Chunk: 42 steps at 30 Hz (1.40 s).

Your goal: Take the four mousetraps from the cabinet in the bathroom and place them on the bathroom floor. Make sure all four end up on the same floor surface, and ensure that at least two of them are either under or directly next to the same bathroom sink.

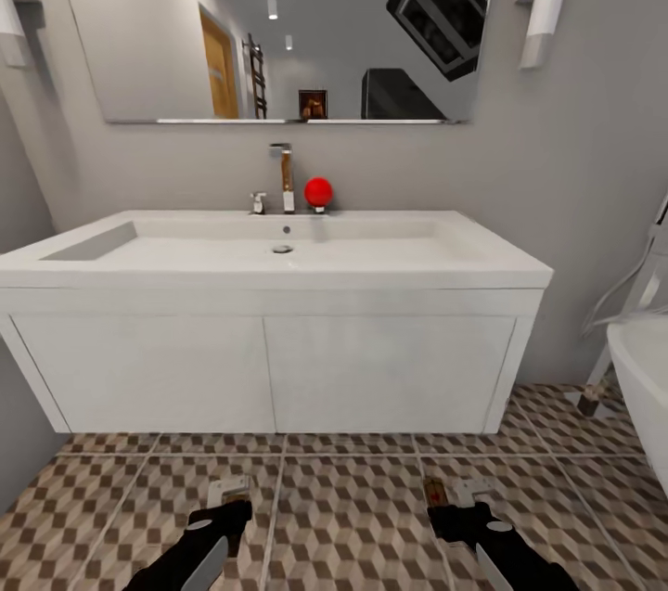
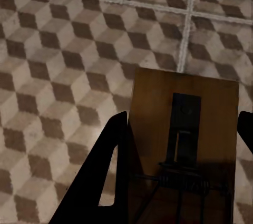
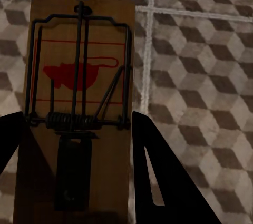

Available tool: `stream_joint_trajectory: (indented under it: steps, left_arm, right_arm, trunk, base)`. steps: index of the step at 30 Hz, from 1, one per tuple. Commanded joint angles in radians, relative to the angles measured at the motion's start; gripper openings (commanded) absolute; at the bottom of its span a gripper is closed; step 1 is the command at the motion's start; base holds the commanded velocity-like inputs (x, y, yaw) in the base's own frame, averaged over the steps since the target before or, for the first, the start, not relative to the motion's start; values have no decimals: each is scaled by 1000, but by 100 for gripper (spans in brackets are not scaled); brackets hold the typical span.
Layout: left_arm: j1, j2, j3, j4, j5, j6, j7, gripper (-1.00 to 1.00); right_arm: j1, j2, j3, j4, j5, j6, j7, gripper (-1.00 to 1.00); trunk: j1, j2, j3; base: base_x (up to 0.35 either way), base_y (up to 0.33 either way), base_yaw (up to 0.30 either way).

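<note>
The left tool (image 1: 229,491) gripped one mousetrap (image 2: 182,145) low over the bathroom floor (image 1: 353,507); the right tool (image 1: 452,492) clamped a second mousetrap (image 3: 79,108), both before the bathroom sink (image 1: 278,294). Dropped carelessly (springs armed, perhaps), either might flip or skid away.

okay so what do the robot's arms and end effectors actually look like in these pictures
Both arms are glossy black with light grey panels along the forearms, seen low in the head view. The left end effector and right end effector have pale grey tips there. In the wrist views the fingers are flat black wedges, each with a narrow triangular cut-out. No cables or markings are visible.
</note>
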<state>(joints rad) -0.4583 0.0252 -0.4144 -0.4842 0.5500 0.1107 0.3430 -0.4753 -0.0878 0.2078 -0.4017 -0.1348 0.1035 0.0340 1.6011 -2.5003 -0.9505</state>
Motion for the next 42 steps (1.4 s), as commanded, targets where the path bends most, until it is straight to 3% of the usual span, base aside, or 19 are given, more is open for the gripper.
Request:
stream_joint_trajectory:
  steps: [1, 8, 42]
  left_arm:
    - [-1, 1, -9, -2, 4, 5, 11, -100]
    - [-1, 0, -9, -3, 5, 2, 11, -100]
    - [0, -6, -9, -4, 5, 2, 18, -100]
  right_arm:
    - [0, -1, 6, -2, -14, 5, 1, -100]
    - [0, -1, 6, -2, -14, 5, 1, -100]
    - [0, -1, 7, -2, -11, 5, 1, -100]
  trunk:
    - [0, 0, -1]
    - [0, 0, -1]
    - [0, 0, -1]
  base:
    - [289, 143, 0]
    - [231, 114, 0]
    - [36, 11, 0]
